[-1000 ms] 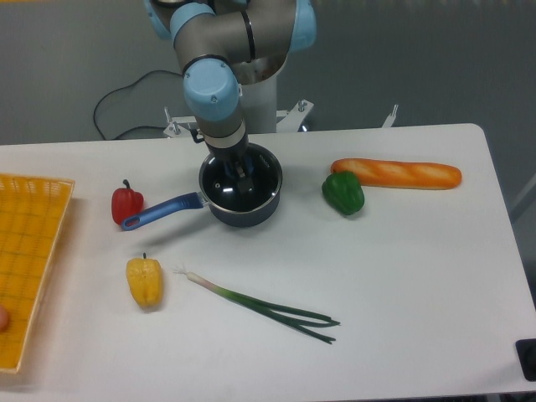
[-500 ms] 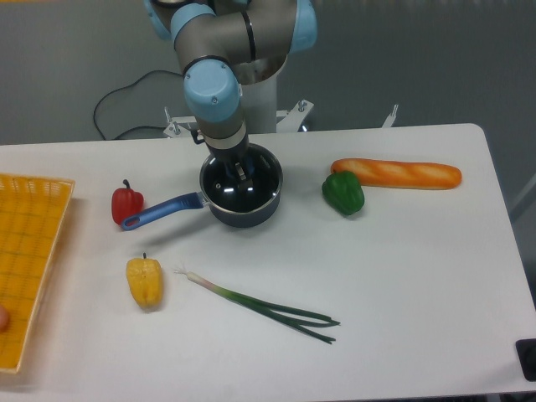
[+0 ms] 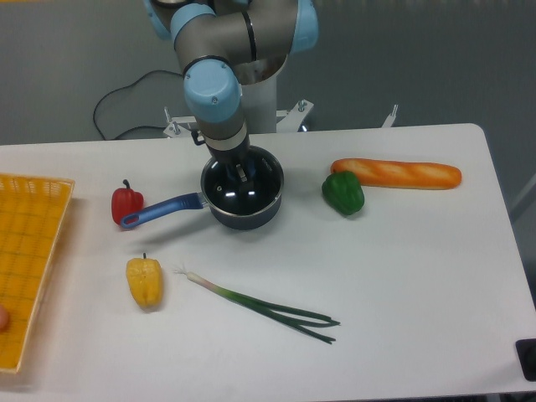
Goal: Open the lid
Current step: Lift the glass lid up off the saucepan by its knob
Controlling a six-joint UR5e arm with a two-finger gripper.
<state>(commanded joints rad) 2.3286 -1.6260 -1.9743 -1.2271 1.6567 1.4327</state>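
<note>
On the white bench, nearest lies a green onion, then a yellow pepper. Farther back, the glass lid sits on the blue-handled saucepan; the hand reaches onto it, its grip state unclear. A green pepper lies to the right.

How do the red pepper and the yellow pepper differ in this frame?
The red pepper stands upright with its stem up, right beside the end of the saucepan's blue handle; the yellow pepper sits nearer the camera, close to the white end of the spring onion. The yellow one looks longer, the red one squatter. Both rest on the white table, left of the saucepan.
</note>
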